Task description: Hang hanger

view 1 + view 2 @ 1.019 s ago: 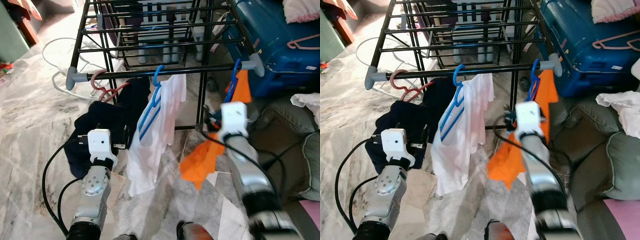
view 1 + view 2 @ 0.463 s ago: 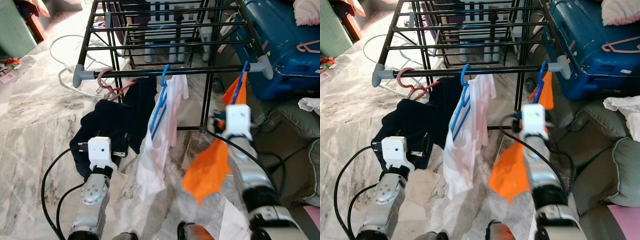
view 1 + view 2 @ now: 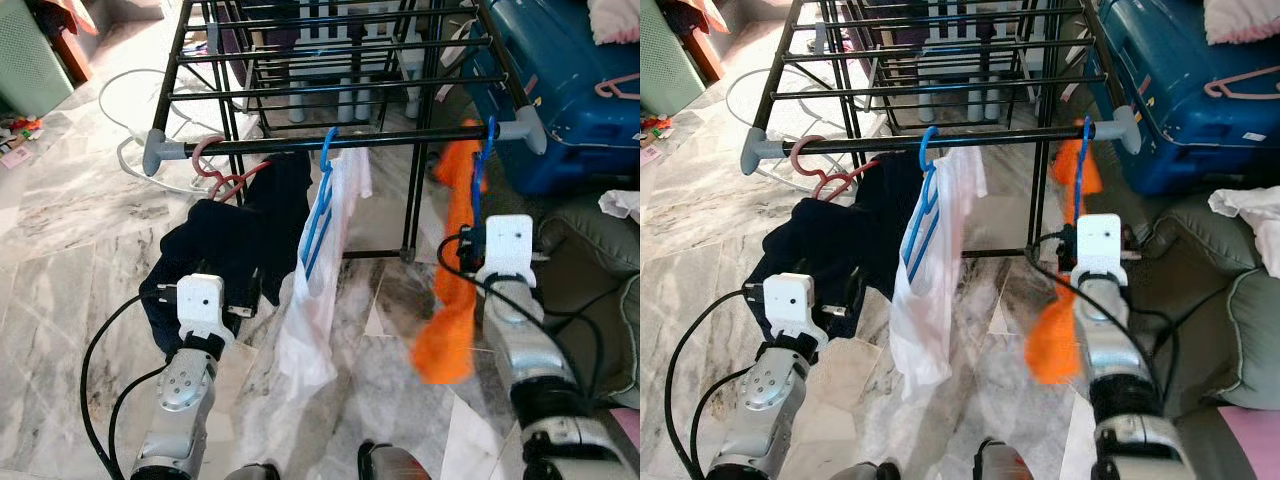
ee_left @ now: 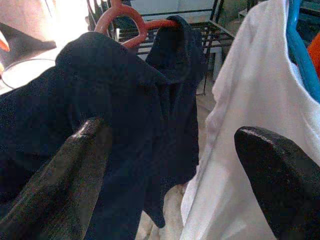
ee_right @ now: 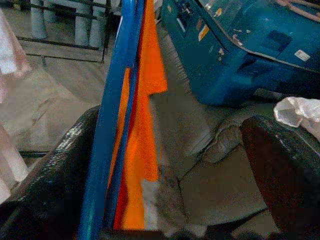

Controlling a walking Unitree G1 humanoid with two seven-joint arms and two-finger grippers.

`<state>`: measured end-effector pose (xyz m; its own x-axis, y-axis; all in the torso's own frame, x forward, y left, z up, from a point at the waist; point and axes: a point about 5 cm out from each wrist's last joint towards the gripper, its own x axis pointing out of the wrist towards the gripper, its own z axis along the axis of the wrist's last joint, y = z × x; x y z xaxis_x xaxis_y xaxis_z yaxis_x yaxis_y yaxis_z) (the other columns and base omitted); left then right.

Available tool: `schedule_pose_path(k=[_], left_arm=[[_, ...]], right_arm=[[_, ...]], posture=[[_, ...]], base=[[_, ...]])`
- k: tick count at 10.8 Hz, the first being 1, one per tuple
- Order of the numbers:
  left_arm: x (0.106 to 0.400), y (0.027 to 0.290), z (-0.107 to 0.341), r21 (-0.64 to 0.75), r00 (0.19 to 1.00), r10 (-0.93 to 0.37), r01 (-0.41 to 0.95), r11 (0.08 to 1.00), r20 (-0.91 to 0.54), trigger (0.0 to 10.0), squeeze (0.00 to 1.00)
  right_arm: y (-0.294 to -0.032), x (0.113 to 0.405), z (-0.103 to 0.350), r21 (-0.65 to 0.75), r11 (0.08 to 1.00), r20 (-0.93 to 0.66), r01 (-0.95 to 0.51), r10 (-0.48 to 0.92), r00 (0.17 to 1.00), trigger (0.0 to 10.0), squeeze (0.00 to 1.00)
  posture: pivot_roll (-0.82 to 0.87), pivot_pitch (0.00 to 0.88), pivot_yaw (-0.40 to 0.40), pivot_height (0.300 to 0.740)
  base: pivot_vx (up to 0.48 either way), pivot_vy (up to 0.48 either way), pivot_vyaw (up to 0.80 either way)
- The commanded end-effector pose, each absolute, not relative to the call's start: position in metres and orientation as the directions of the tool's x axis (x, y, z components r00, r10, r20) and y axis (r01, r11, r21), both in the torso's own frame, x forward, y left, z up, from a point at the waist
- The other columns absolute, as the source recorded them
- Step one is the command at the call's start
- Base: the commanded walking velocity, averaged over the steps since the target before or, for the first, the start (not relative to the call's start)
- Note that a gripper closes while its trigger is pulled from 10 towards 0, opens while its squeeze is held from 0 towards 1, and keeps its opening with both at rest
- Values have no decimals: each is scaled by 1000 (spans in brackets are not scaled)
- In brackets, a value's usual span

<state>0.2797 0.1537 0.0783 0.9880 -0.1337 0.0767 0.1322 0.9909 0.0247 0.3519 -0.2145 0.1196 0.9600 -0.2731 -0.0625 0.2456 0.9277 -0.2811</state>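
A blue hanger (image 3: 481,160) carrying an orange garment (image 3: 452,290) hangs by its hook from the right end of the black drying rack's front bar (image 3: 400,141). My right gripper (image 5: 165,165) is open just below the bar; the hanger (image 5: 112,120) and orange cloth pass between its fingers, close beside one finger (image 5: 60,170). Further left on the bar hang a blue hanger with a white shirt (image 3: 320,280) and a pink hanger (image 3: 215,170) with a navy garment (image 3: 225,250). My left gripper (image 4: 170,185) stands open, low in front of the navy garment.
A blue suitcase (image 3: 565,80) with a pink hanger (image 3: 615,90) on it stands right of the rack. A grey sofa (image 3: 600,260) with a white cloth (image 3: 622,205) is at my right. A white cable (image 3: 120,100) loops on the marble floor at the back left.
The orange garment, spread out to the left before, now hangs straight down from the bar. My right wrist has shifted right, beside it. The left arm has kept its place.
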Motion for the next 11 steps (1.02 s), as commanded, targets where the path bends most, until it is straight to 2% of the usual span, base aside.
schedule_pose_path(k=[1,4,5,6,7,8,9,10,11], left_arm=[[276,156,76,29,989,-137,136,990,59,10000,0],[274,155,74,30,988,-145,144,989,48,10000,0],[273,155,73,31,989,-145,143,989,42,10000,0],[273,155,73,31,989,-144,143,989,41,10000,0],[272,155,73,31,989,-143,142,989,38,10000,0],[271,155,72,31,989,-145,144,989,33,10000,0],[272,155,72,31,989,-147,146,989,30,10000,0],[273,154,72,30,989,-148,147,989,29,10000,0],[272,155,72,30,989,-146,146,989,28,10000,0]], right_arm=[[-213,357,122,-289,931,-78,223,-255,964,10000,0],[-200,370,133,-276,947,-81,164,-193,978,10000,0],[-197,373,132,-257,956,-100,144,-174,980,5255,0],[-194,375,134,-237,962,-103,134,-162,981,0,0],[-188,378,138,-213,968,-102,130,-154,983,0,0],[-178,380,141,-188,974,-97,124,-144,985,4196,0],[-167,382,145,-168,981,-83,100,-115,990,5725,0],[-161,379,144,-162,983,-76,87,-100,992,10000,0],[-161,376,140,-155,984,-82,86,-100,992,10000,0]], posture=[[-216,207,73,740],[-207,212,68,740],[-203,211,65,740],[-202,211,65,740],[-203,211,65,740],[-203,210,64,740],[-203,211,65,740],[-202,212,66,740],[-202,213,70,740]], base=[[0,0,0],[0,0,0],[0,0,0],[0,0,0],[0,0,0],[0,0,0],[0,0,0],[0,0,0],[0,0,0]])
